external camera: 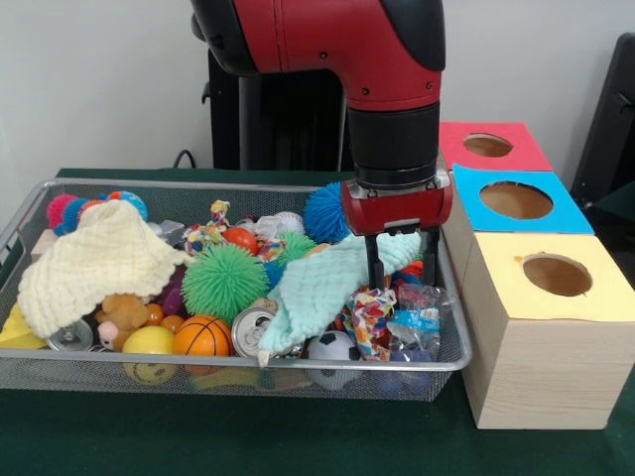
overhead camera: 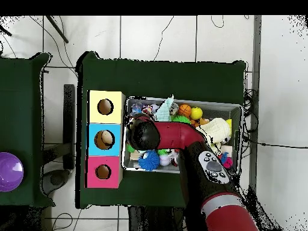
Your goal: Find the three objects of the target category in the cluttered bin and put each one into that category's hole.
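Observation:
My gripper (external camera: 402, 256) hangs over the right end of the wire mesh bin (external camera: 298, 365), open at the upper corner of a mint green cloth (external camera: 317, 288). The cloth drapes down and to the left over the clutter. A cream cloth (external camera: 94, 258) lies at the bin's left end. Right of the bin stand three boxes with round holes: yellow (external camera: 595, 288) nearest, blue (external camera: 556, 213) in the middle, pink (external camera: 526, 149) farthest. In the overhead view the arm (overhead camera: 174, 135) covers the gripper, and a mint cloth tip (overhead camera: 166, 105) shows near the yellow box (overhead camera: 105, 106).
The bin holds a green spiky ball (external camera: 223, 283), a blue spiky ball (external camera: 325, 210), a small basketball (external camera: 201, 335), a drink can (external camera: 253, 330), a soccer ball (external camera: 332, 347), a teddy (external camera: 124, 312) and rope toys. A purple bowl (overhead camera: 9, 171) sits on a separate table.

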Motion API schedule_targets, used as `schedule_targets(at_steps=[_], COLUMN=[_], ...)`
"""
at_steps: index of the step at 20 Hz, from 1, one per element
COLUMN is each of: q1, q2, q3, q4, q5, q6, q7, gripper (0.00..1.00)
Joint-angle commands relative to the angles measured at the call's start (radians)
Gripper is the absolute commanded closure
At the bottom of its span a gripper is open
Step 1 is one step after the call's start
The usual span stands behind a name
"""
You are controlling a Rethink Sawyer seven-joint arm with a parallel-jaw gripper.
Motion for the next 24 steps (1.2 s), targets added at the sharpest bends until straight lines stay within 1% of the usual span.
schedule_targets(at_steps=[1,3,8,9,10,15,24], q1=[0.0,0.006,0.013,0.01,0.01,-0.004,-0.017], q2=[-0.041,-0.086,-0.141,-0.167,-0.174,-0.18,-0.145], q3=[0.039,0.031,0.021,0.024,0.023,0.034,0.042], q4=[-0.035,-0.025,-0.01,-0.008,-0.011,-0.008,-0.007], q5=[-0.046,-0.038,-0.034,-0.027,-0.027,-0.035,-0.049], q6=[0.099,0.132,0.172,0.194,0.204,0.21,0.172], q7=[0.0,0.001,0.0,-0.005,-0.008,-0.015,-0.011], gripper=[0.0,0.0,0.0,0.0,0.0,0.0,0.0])
